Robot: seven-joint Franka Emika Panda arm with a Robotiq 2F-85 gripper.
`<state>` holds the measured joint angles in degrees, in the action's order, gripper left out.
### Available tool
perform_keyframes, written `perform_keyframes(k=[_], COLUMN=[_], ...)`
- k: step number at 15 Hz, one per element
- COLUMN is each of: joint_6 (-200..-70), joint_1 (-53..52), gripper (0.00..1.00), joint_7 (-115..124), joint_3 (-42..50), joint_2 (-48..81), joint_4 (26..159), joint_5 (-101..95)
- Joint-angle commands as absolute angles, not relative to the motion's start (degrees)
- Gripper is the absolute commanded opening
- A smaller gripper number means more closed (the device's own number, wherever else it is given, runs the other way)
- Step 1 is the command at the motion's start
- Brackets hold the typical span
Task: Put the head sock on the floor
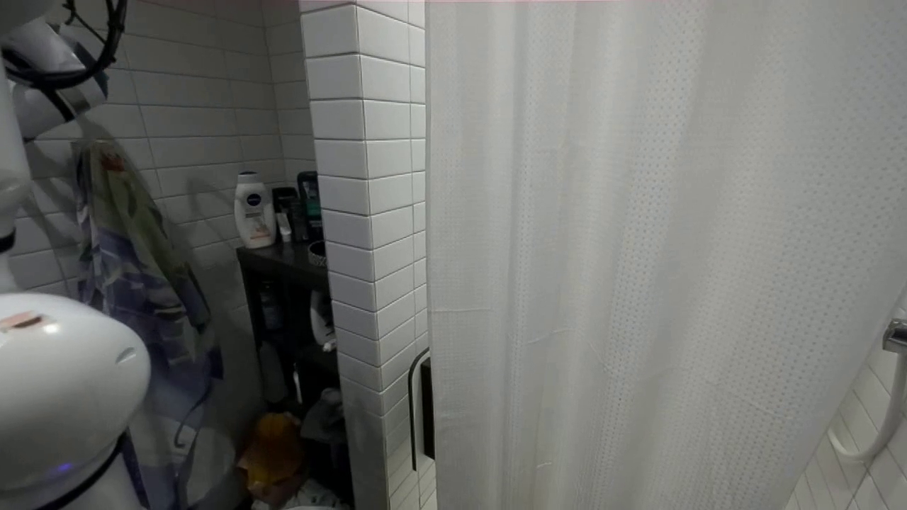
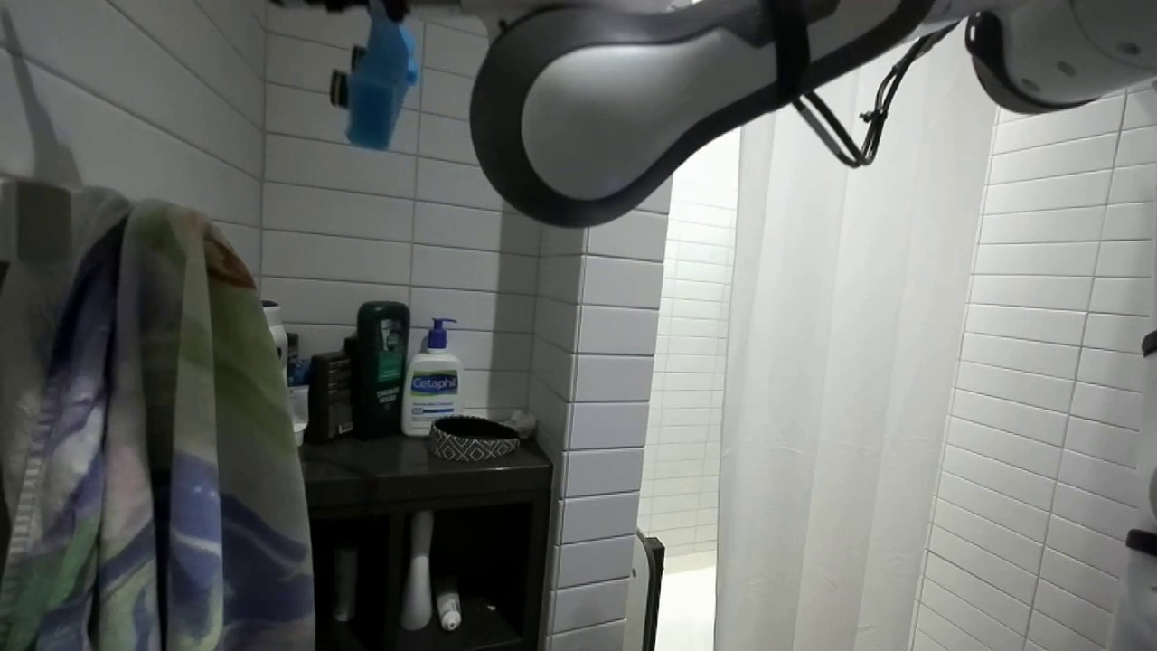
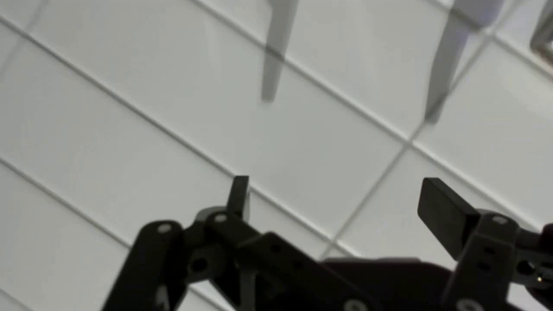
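Note:
A round black band with a white diamond pattern, which looks like the head sock [image 2: 474, 440], sits on the dark shelf top [image 2: 398, 470] in an exterior view. It is partly cut off by the tiled pillar in an exterior view [image 1: 317, 253]. My gripper [image 3: 338, 192] is open in the wrist view, with nothing between its fingers. It faces white wall tiles, and finger-like shadows fall on them. The head sock does not show in the wrist view. The gripper cannot be made out clearly in the exterior views. A bright strip of floor [image 2: 684, 601] shows beside the shower curtain.
Several bottles stand on the shelf behind the band, including a white pump bottle [image 2: 432, 389] and a green bottle [image 2: 381, 371]. A coloured towel [image 2: 181, 434] hangs at left. A tiled pillar [image 2: 604, 407] and a curtain [image 2: 832, 407] stand at right. A blue object [image 2: 380, 90] hangs near the arm.

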<state>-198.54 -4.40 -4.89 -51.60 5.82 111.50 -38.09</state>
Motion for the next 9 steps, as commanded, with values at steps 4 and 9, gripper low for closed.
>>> perform_keyframes(k=[4, 9], joint_6=[-198.2, -198.13], joint_1=[1.36, 3.03], gripper=[1.0, 1.0], joint_7=[5.36, 8.22], joint_3=[-59.83, -61.38], joint_2=[3.74, 2.64], joint_4=[109.55, 109.45], joint_5=[-41.74, -42.25])
